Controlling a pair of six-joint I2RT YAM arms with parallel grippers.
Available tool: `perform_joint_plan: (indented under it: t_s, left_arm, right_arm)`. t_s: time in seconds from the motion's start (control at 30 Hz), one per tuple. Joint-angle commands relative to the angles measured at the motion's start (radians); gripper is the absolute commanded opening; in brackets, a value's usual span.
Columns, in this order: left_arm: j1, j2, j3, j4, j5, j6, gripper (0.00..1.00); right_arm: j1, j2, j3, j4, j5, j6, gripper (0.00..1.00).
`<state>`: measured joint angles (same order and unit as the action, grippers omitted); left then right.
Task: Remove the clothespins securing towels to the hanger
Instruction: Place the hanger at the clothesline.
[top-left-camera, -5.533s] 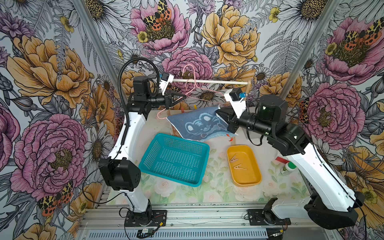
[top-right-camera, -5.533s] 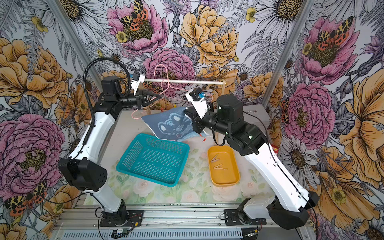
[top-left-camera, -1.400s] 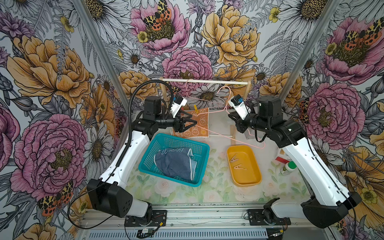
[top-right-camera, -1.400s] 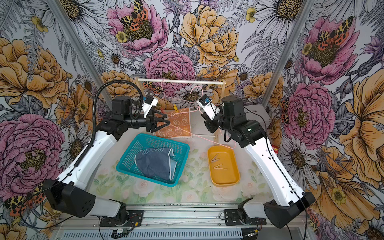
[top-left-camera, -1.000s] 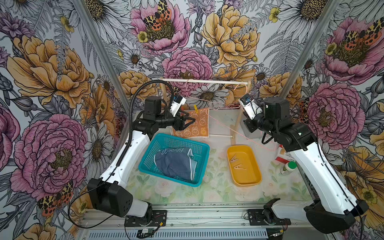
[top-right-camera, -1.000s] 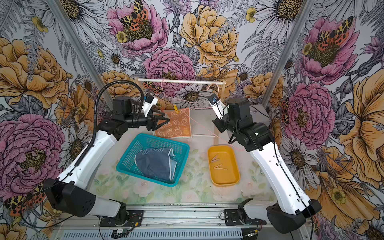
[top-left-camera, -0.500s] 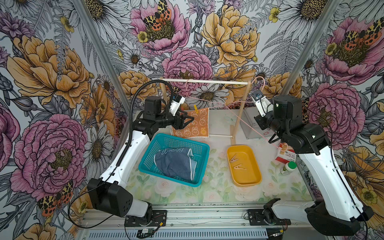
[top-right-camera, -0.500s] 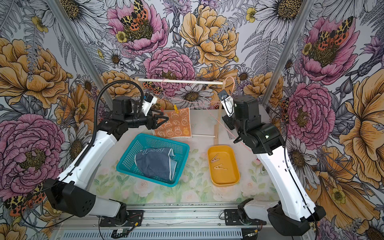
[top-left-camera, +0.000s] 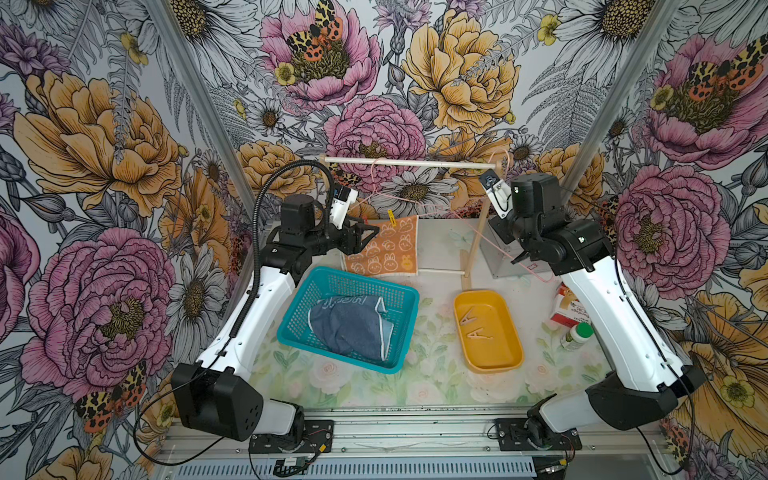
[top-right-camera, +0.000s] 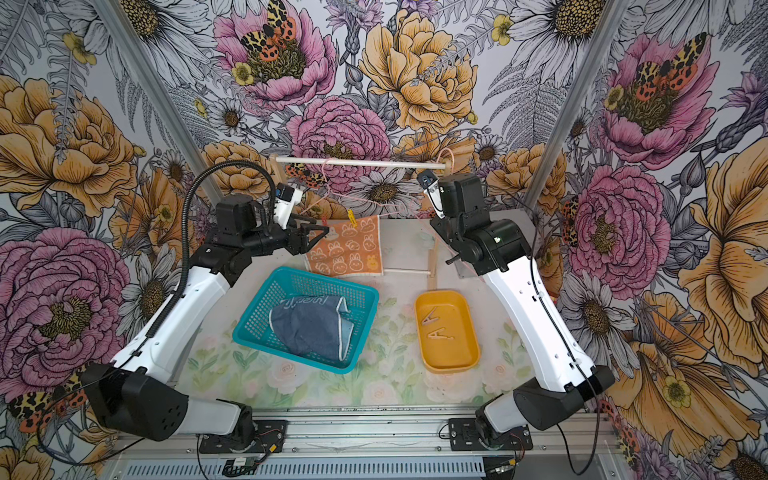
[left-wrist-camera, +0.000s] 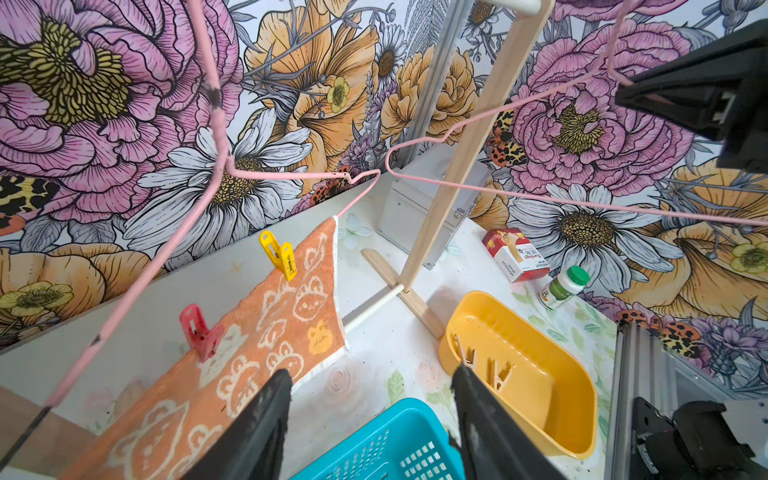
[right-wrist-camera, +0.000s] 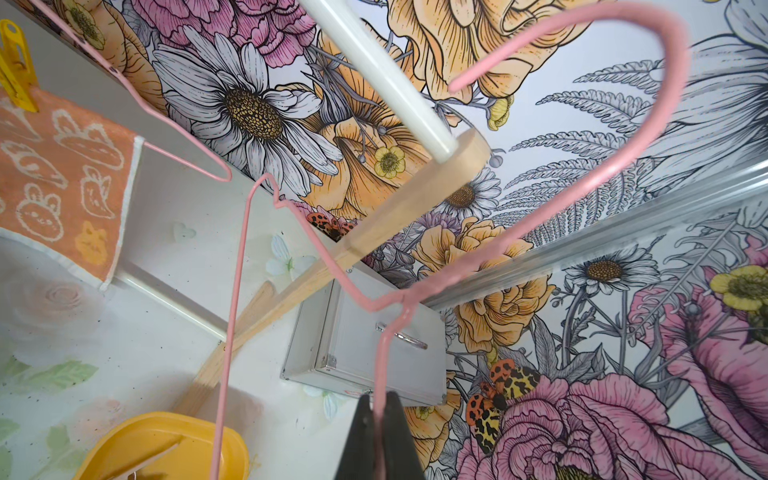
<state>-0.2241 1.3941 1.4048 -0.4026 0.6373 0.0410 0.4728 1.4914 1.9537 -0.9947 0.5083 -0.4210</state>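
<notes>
The orange bunny towel (top-left-camera: 384, 249) hangs from a pink wire hanger (left-wrist-camera: 216, 137) on the white rail (top-left-camera: 409, 164). A yellow clothespin (left-wrist-camera: 279, 254) and a red clothespin (left-wrist-camera: 199, 332) pin it there. My left gripper (left-wrist-camera: 370, 374) stands open and empty beside the towel's left edge (top-right-camera: 320, 237). The blue towel (top-left-camera: 349, 328) lies crumpled in the teal basket (top-left-camera: 357, 286). Two wooden clothespins (top-left-camera: 468, 318) lie in the yellow tray (top-left-camera: 498, 353). My right gripper (right-wrist-camera: 379, 415) is shut on a second, bare pink hanger (right-wrist-camera: 640, 137), whose hook is up near the rail's right end.
The rail's wooden post (top-left-camera: 478, 232) and foot stand between the towel and my right arm. A silver metal box (top-left-camera: 503, 257) sits behind the post. A red-and-white carton (top-left-camera: 571, 309) and a green-capped bottle (top-left-camera: 575, 336) stand at the right edge.
The blue towel, earlier hanging, now lies in the basket. My right arm has carried the bare hanger rightward to the rail's right end. My left gripper has stayed beside the orange towel.
</notes>
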Motion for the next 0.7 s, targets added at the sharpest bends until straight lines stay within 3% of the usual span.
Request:
perform_joint_plan:
  t_s: [0.0, 0.27, 0.67]
  left_arm:
    - [0.012, -0.030, -0.021, 0.049, -0.025, -0.024, 0.63]
    - [0.025, -0.040, -0.041, 0.069, -0.026, -0.033, 0.63]
    - [0.044, -0.052, -0.053, 0.096, -0.018, -0.048, 0.62]
  right_arm:
    - [0.016, 0.036, 0.071, 0.018, 0.003, -0.002, 0.00]
    - [0.023, 0.149, 0.158, 0.022, 0.017, -0.001, 0.00]
    - [-0.011, 0.180, 0.071, 0.099, -0.035, 0.042, 0.00]
